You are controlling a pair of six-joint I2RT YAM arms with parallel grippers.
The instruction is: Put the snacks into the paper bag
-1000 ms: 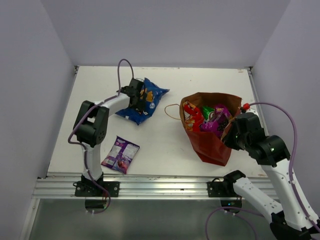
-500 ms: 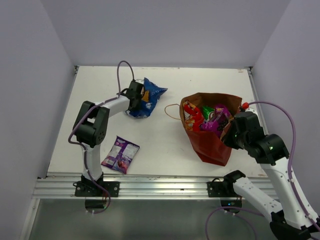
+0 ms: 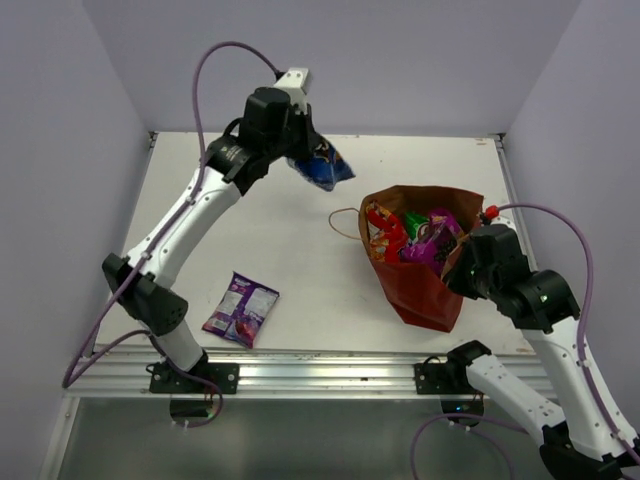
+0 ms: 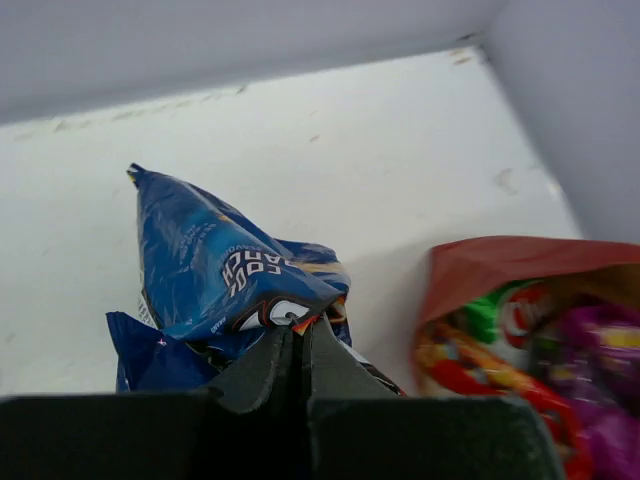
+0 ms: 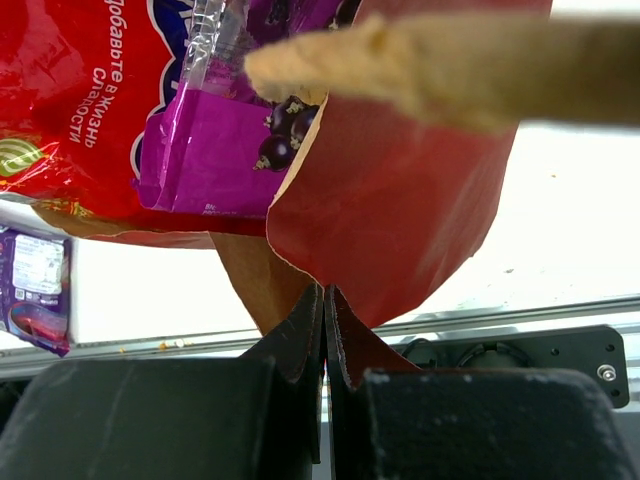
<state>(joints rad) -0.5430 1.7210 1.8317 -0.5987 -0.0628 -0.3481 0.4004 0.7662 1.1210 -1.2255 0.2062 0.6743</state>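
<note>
My left gripper (image 3: 303, 152) is shut on a corner of the blue Doritos pack (image 3: 323, 166), which hangs in the air left of the paper bag (image 3: 428, 288). In the left wrist view the pack (image 4: 210, 265) dangles from the pinched jaws (image 4: 302, 330), with the bag's open mouth (image 4: 500, 262) to the right. My right gripper (image 3: 462, 262) is shut on the bag's near rim (image 5: 400, 200), jaws (image 5: 323, 292) pressed on the paper. Inside lie a red cookie bag (image 3: 385, 232), green-white chips (image 3: 414, 222) and a purple square bag (image 3: 436, 240). A small purple packet (image 3: 241, 308) lies on the table near the left arm's base.
The bag's string handle (image 3: 345, 222) loops out on the table to its left. Grey walls close in the table on three sides. An aluminium rail (image 3: 310, 370) runs along the near edge.
My left gripper closed on the blue Doritos pack and lifted it off the table, up and to the right toward the bag. The right arm has not moved.
</note>
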